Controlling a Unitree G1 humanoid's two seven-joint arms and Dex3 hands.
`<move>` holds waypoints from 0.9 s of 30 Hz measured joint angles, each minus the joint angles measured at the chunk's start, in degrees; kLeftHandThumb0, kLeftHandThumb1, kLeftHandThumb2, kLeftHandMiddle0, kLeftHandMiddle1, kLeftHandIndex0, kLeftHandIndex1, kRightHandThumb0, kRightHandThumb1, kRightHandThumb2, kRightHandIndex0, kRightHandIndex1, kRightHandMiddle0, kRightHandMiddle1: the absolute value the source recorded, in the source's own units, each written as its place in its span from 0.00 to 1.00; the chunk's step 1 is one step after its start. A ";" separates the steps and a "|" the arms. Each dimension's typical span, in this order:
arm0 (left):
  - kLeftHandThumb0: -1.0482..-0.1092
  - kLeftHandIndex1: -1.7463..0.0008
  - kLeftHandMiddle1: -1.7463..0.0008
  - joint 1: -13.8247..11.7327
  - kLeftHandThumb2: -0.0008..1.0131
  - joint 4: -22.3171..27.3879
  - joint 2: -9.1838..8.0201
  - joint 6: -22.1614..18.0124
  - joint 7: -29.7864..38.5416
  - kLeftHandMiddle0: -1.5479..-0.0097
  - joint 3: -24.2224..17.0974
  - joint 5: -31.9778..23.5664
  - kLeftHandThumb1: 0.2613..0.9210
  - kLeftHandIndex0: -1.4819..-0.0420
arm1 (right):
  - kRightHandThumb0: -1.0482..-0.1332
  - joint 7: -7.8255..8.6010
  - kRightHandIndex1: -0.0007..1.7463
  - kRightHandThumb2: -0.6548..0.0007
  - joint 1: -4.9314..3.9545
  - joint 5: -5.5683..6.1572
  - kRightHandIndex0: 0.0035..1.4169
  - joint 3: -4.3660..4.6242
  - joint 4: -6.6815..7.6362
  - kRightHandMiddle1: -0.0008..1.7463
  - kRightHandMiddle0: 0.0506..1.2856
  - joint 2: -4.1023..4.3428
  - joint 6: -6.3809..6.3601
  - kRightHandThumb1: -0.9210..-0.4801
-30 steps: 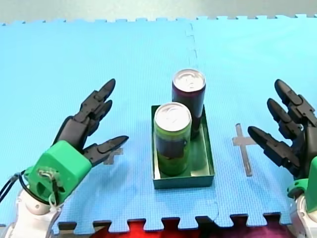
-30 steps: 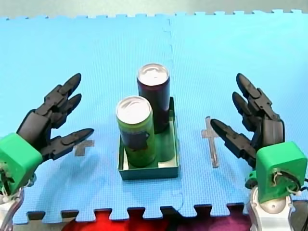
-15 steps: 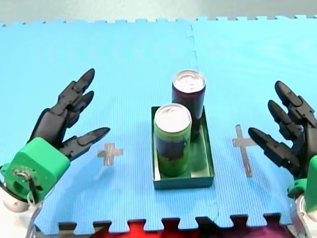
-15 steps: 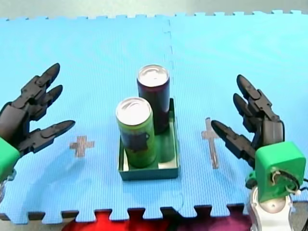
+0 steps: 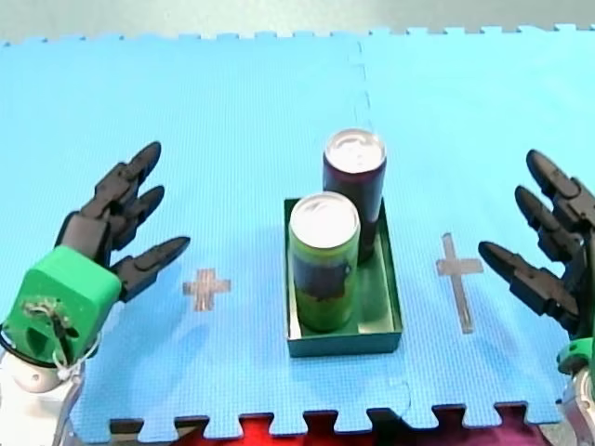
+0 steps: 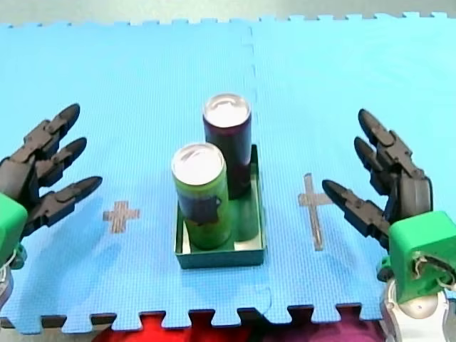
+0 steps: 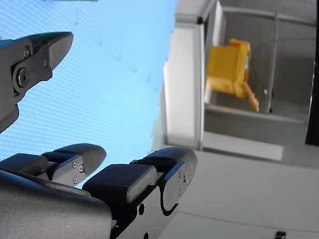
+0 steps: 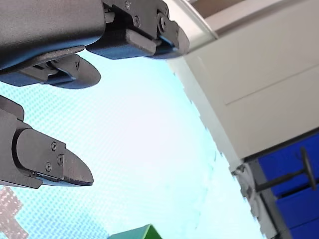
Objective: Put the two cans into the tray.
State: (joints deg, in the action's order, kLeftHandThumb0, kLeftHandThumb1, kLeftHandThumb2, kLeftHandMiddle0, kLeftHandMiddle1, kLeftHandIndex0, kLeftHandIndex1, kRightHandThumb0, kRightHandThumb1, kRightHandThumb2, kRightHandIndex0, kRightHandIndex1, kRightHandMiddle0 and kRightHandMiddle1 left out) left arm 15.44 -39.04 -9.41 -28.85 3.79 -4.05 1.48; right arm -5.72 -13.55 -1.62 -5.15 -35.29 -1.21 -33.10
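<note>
A robotics test lab, shown by a blue interlocking foam mat bearing 2 tape marks, the left cross at lower left and the right cross at centre right, with white panels and possibly blue cabinets beyond.

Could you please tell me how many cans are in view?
2: the green can stands near the front of the tray; the dark can stands behind it, at the back.
</note>
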 measured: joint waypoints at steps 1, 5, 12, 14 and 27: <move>0.00 0.96 0.96 0.46 0.00 -1.28 0.28 -1.01 0.34 0.66 -0.23 -0.55 0.78 0.70 | 0.41 0.00 0.01 1.00 0.14 -0.06 0.40 0.04 0.17 0.00 0.41 0.01 -0.01 0.44; 0.00 0.97 0.96 2.11 0.00 -5.76 1.30 -4.02 4.10 0.63 -1.32 -3.91 0.75 0.65 | 0.42 0.22 0.01 1.00 1.18 -0.40 0.41 0.44 2.12 0.01 0.42 0.22 0.01 0.44; 0.00 0.97 0.96 3.60 0.00 -10.98 1.78 -7.99 7.09 0.56 -1.86 -4.98 0.74 0.57 | 0.46 0.02 0.01 1.00 2.69 -1.63 0.43 1.48 3.90 0.01 0.44 0.12 0.05 0.44; 0.00 0.97 0.96 3.81 0.00 -11.78 1.88 -9.00 6.97 0.55 -1.86 -4.67 0.71 0.55 | 0.47 -0.20 0.01 1.00 2.77 -1.79 0.44 1.62 3.86 0.01 0.44 0.03 0.00 0.44; 0.00 0.99 0.98 3.87 0.00 -14.35 1.69 -11.32 7.34 0.54 -1.18 -2.78 0.69 0.55 | 0.50 -0.92 0.01 1.00 2.53 -2.70 0.46 1.83 0.08 0.00 0.46 0.58 -2.45 0.44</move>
State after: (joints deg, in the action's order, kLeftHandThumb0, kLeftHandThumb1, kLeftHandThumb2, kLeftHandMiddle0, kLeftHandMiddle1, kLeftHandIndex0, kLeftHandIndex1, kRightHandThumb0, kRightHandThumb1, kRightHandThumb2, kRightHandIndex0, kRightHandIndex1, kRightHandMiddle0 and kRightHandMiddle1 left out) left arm 19.30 -53.39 -7.72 -40.17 11.13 -5.23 -1.31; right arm -6.64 -11.03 -4.31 -3.33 -35.21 -0.62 -35.55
